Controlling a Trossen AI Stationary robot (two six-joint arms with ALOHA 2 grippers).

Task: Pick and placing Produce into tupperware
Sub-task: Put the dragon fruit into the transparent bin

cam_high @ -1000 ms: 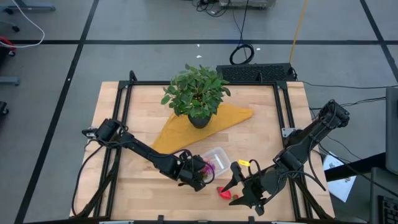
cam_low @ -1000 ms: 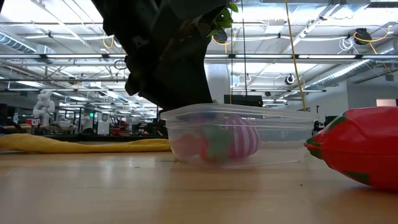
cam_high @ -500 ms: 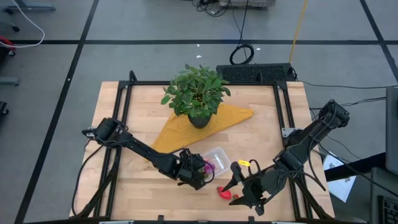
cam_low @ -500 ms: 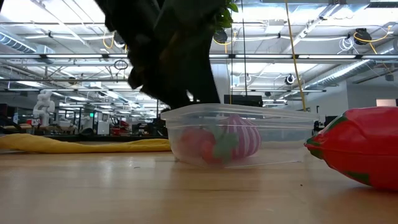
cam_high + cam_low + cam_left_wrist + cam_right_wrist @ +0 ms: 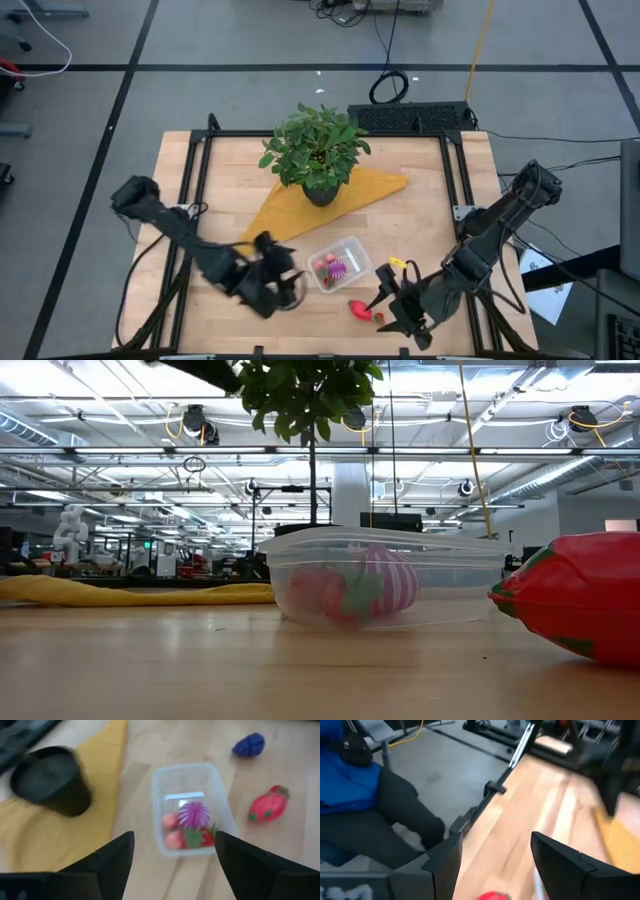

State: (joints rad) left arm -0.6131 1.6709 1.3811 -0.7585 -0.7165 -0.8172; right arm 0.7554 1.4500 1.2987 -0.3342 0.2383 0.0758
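- Two arms show in the high view: the left gripper [image 5: 272, 290] hangs over the near-left part of the bench [image 5: 215, 190], just left of the tupperware [image 5: 336, 262]; the right gripper [image 5: 392, 303] sits near the bench's near edge, right of a red strawberry piece [image 5: 359, 308] lying on bare wood.
- Same view: the tupperware's long axis runs slantwise, from near-left to far-right. It lies near of the yellow cloth [image 5: 330, 200] and the potted plant [image 5: 316, 150]. Red and pink-purple produce lies inside it. Open wood stretches left and right of it.
- Low view: the tupperware [image 5: 385, 575] stands flat on the bench, its rim level, with a striped pink piece [image 5: 388, 582] and reddish pieces against its wall. A big red strawberry piece [image 5: 575, 595] lies close at right, apart from it.
- Left wrist view: the left gripper [image 5: 174, 855] is spread wide and empty left of the tupperware [image 5: 192, 807]. A purple knobbly piece [image 5: 249, 745] and the strawberry piece [image 5: 267, 806] lie outside it on wood; the black pot [image 5: 52, 780] stands on the cloth.
- Right wrist view: the right gripper [image 5: 495, 857] has its fingers parted, holding nothing; the strawberry piece [image 5: 492, 896] shows just at the frame edge. A seated person's legs [image 5: 380, 820] show beyond the bench edge.
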